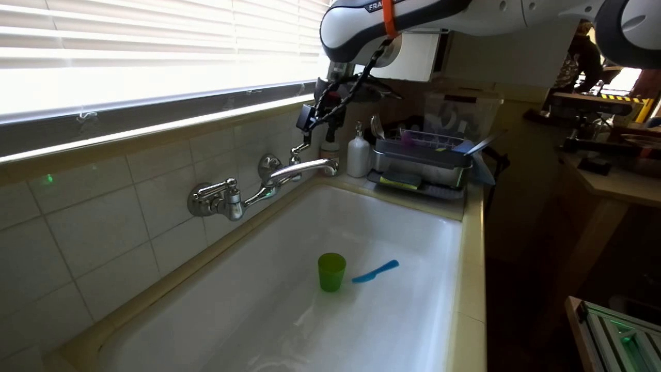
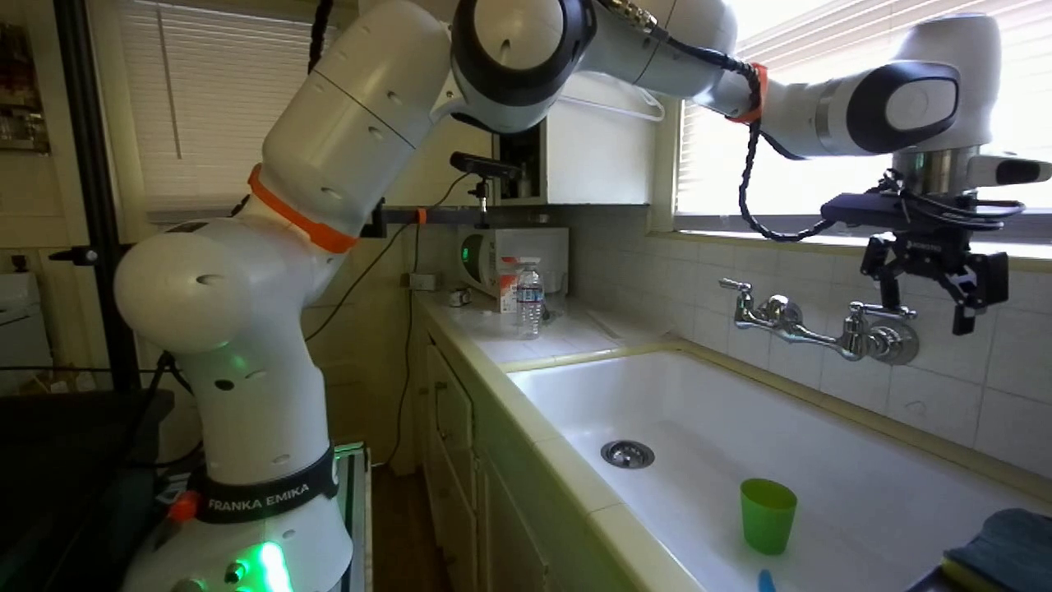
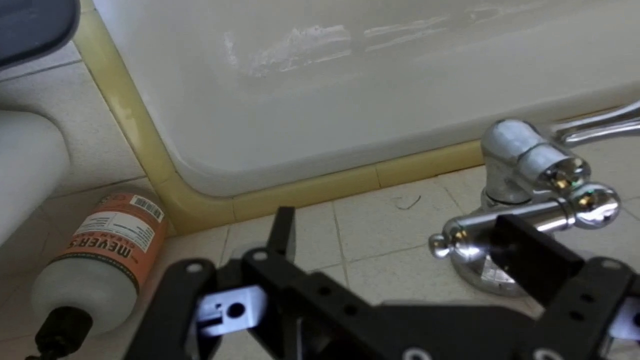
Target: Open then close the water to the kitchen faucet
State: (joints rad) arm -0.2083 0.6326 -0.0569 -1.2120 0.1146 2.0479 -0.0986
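Note:
The kitchen faucet [image 1: 299,168] is chrome and wall-mounted, with a handle at each end and a spout between. It also shows in an exterior view [image 2: 809,333] and partly in the wrist view [image 3: 512,145]. No water stream shows at the spout. My gripper [image 1: 319,137] is open and points down over the handle nearer the dish rack; it also shows in an exterior view [image 2: 927,314]. In the wrist view the gripper [image 3: 397,225] has one finger in front of that handle [image 3: 530,215] and the other far to its left. I cannot tell whether the finger touches the handle.
The white sink [image 1: 439,243] holds a green cup [image 1: 331,272] and a blue knife [image 1: 376,272]. A white bottle [image 1: 358,155], an orange-labelled soap bottle [image 3: 117,235] and a dish rack [image 1: 421,157] stand at its end. The tiled wall [image 1: 93,217] is behind the faucet.

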